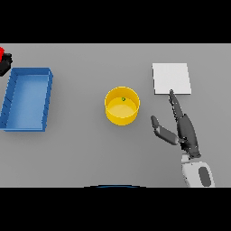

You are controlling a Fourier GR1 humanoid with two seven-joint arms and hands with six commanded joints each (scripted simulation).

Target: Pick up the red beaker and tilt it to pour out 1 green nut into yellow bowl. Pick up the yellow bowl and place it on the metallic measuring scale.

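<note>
Right robot hand (186, 131): sits just right of the yellow bowl (122, 106), fingers straight and apart, thumb stuck out toward the bowl. Holding nothing. Fingertips reach up to the near edge of the scale, maybe just overlapping it.

Left robot hand: can't really see it. There's a dark bit at the far left edge next to the red thing, but no way to tell what it's doing.

Red beaker (2, 53): only a sliver shows, far left corner of the surface (81, 149), cut off by the edge of the view. Can't see inside it.

Yellow bowl: upright in the middle of the surface, with one small green nut (123, 99) inside, toward the far wall. So the pour looks done already.

Metallic measuring scale (171, 77): pale square pad, far right, nothing on it, a bit apart from the bowl.

Blue tray (11, 97): long open bin on the left, looks empty, probably not part of the job.

Why it's set up like this: the hand looks lined up beside the bowl, spread ready to close on its side, and the scale is just beyond, so it's a short carry.

Watch out: grabbing a round wall from the side could tip it and roll the nut.
</note>
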